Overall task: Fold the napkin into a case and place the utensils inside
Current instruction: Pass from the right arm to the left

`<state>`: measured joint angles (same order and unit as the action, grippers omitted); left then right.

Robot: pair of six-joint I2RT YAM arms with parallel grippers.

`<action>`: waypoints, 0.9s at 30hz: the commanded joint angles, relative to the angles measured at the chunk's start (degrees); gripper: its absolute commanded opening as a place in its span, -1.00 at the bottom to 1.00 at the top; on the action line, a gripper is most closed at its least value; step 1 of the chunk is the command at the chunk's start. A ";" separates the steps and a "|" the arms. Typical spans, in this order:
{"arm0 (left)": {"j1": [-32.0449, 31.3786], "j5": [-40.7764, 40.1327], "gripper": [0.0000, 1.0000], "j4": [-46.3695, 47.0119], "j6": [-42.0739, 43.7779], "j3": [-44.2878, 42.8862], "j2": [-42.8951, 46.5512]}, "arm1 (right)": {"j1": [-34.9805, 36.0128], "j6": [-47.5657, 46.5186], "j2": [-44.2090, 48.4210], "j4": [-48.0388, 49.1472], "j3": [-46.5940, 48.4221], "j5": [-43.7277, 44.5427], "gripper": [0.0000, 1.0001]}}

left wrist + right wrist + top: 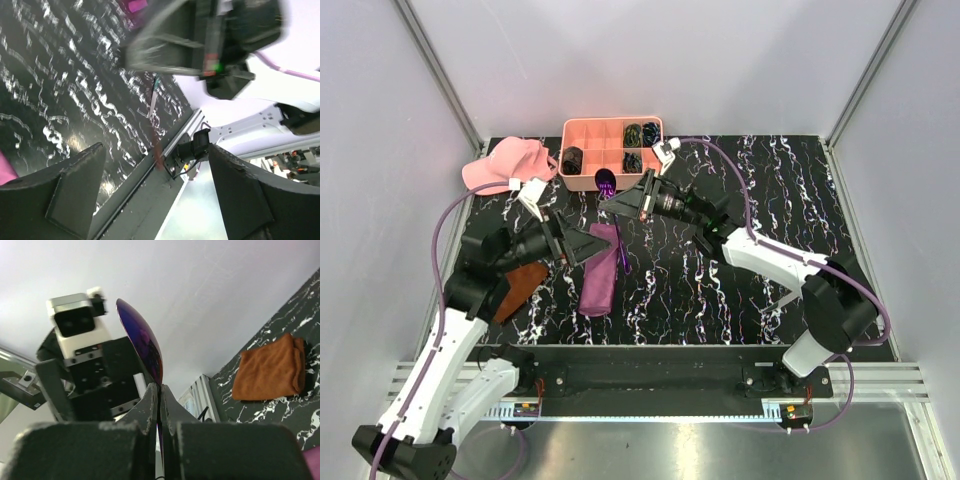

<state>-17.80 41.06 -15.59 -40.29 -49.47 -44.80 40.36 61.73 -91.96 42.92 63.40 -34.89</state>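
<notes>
My right claw (160,390) pinched a spoon (142,340) just under its bowl, near the folded napkin (600,272) on the surface (770,200). I judged the spoon stiff, light and slippery. My left claw (155,150) stood spread, empty.

The napkin (598,278) lies before the tray (588,133) (cap (505,160) leftward).

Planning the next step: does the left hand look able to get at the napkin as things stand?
Probably yes: the left hand is open, high above the napkin, with nothing visibly between them.
</notes>
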 commanded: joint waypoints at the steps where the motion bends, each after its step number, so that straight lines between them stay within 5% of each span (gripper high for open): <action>1: -0.04 3.66 0.75 4.68 -1.08 -0.10 -0.29 | 0.42 -1.01 1.35 2.69 -0.90 1.67 -1.00; 10: -0.48 4.47 0.68 10.75 -6.02 4.73 -2.66 | 3.58 2.43 -1.64 6.91 1.64 5.62 -1.00; 13: -0.92 4.99 0.27 14.00 -8.12 5.88 -3.37 | 4.55 2.77 -2.78 8.14 1.65 7.73 -1.00; 15: -1.18 6.05 -0.35 15.15 -8.84 5.97 -4.42 | 4.90 3.39 -3.22 8.94 1.29 8.78 -1.00; 18: -1.09 7.55 -1.00 13.06 -7.18 5.62 -5.56 | 4.73 1.56 -2.43 5.53 2.08 8.18 -1.00; 19: -1.09 7.46 -1.00 11.83 -6.21 5.44 -5.65 | 4.56 0.59 -1.91 1.68 2.34 8.09 -0.96; 22: -1.09 6.85 -1.00 4.29 -1.38 3.08 -5.83 | 1.84 -8.68 1.07 -12.64 5.32 4.58 -0.22; 27: -0.92 9.12 -1.00 0.66 2.32 2.10 -6.27 | 0.07 -26.73 3.37 -38.47 15.69 3.08 0.07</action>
<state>-18.70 46.59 -12.60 -42.24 -44.16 -51.20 41.71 51.31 -93.69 24.27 69.78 -29.71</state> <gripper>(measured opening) 0.024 0.521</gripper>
